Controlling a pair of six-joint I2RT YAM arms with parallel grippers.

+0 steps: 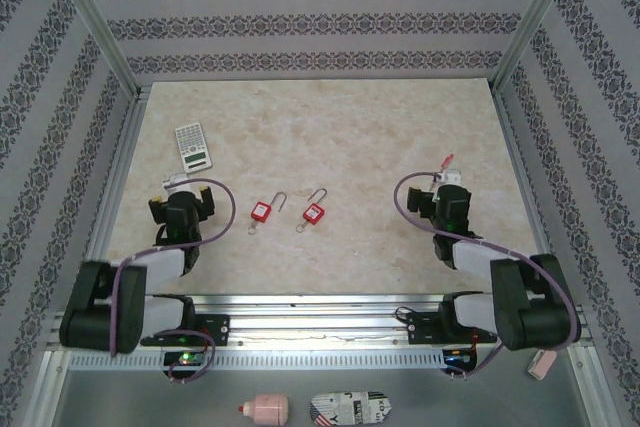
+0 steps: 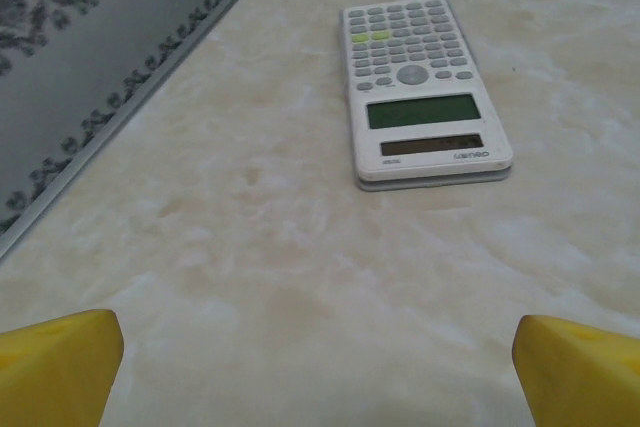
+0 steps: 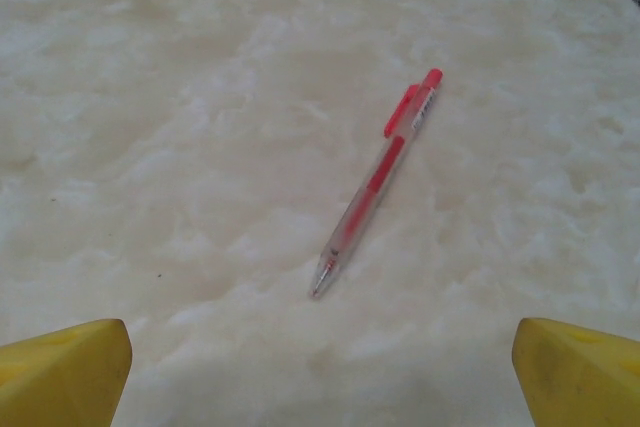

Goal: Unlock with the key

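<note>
— How did the locks look?
— Both were small and red with thin silver shackles. The left padlock (image 1: pixel 262 210) and the right padlock (image 1: pixel 314 212) lay side by side on the table (image 1: pixel 350 137), between the arms.
— Any writing?
— I could not read the calculator (image 2: pixel 420 87) label, as it was too blurred. My left gripper (image 2: pixel 320 367) and right gripper (image 3: pixel 320 367) stood wide apart and held nothing.

Looking like a robot lab test cell: aluminium frame posts (image 1: pixel 90 22) are boxing in patterned wall panels (image 1: pixel 320 22), and two cabled arms (image 1: pixel 150 267) are sitting bolted to a slotted rail (image 1: pixel 320 305) along a marble-look table (image 1: pixel 330 127)
</note>
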